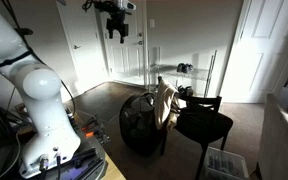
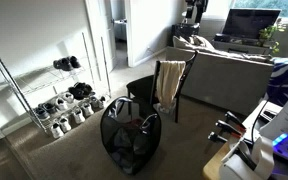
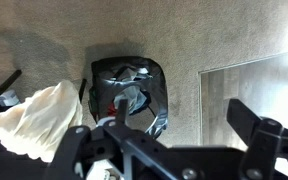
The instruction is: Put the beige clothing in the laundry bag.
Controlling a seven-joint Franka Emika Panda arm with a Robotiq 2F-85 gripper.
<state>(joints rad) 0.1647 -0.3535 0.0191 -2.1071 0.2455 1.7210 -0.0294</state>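
My hand hangs high above the room, up near the ceiling in an exterior view, and it also shows at the top edge of an exterior view, well apart from everything below. In the wrist view my fingers fill the bottom of the picture as dark blurred shapes with a wide gap between them, spread apart and gripping nothing. The beige clothing is draped over the back of a black chair in both exterior views; from the other side it hangs down the chair back as a long pale fold. In the wrist view the same cloth lies bunched at the left, just beside the bag. The black mesh laundry bag stands upright on the carpet right next to the chair, its mouth open, with some dark and reddish items inside; seen from above its rim forms a rounded dark opening. A wire shoe rack with pairs of shoes stands along the wall, well apart from the bag. A grey sofa sits behind the chair.
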